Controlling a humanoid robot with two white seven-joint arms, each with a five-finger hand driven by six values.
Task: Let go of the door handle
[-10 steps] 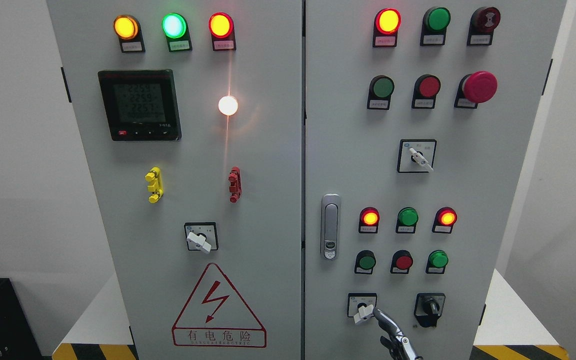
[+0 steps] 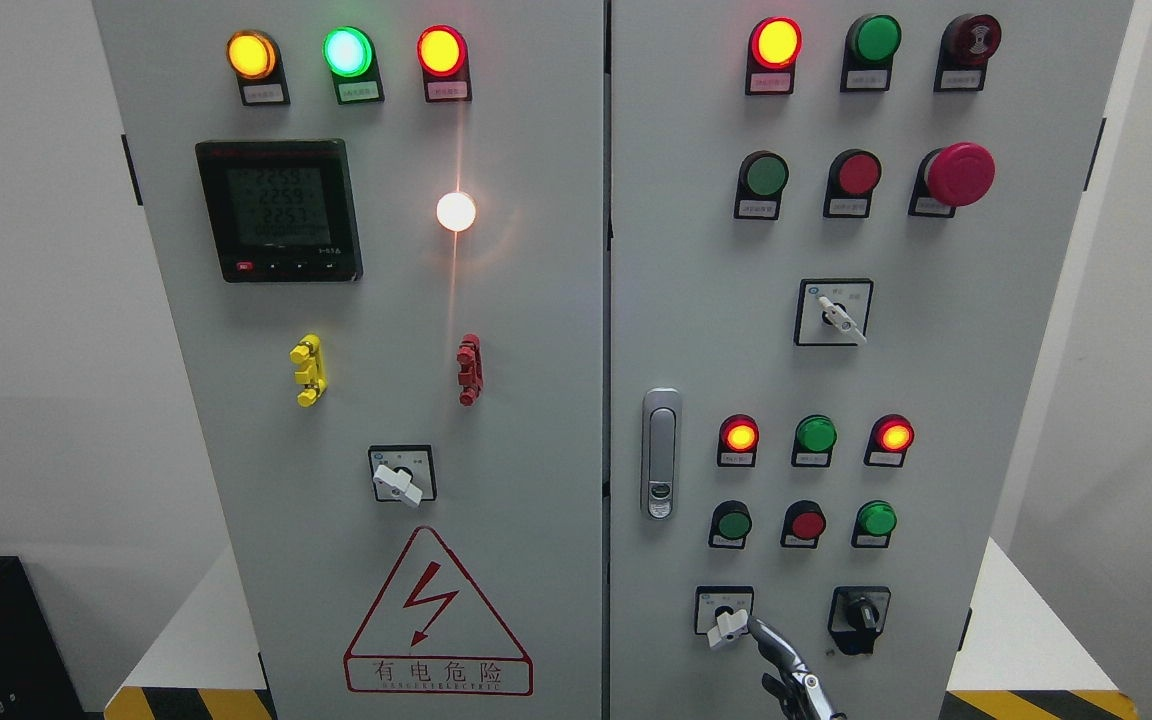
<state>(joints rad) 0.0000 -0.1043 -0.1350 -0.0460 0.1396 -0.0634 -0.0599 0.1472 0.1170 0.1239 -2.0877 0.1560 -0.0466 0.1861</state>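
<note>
Right hand (image 2: 794, 685) showing only in part at the bottom edge, right of centre, its top end just beside the white lever of the selector switch (image 2: 725, 626) at lower centre-right; spread or closed cannot be told, too little in frame. Holding nothing visible. Door handle (image 2: 661, 454), silver and upright, near the left edge of the right cabinet door (image 2: 936, 400), mid-frame, well above the hand and apart from it, lying flush. Left hand out of view. Judged: release apparently not done yet. Next move calls for bringing the hand closer onto the lever beside it.
</note>
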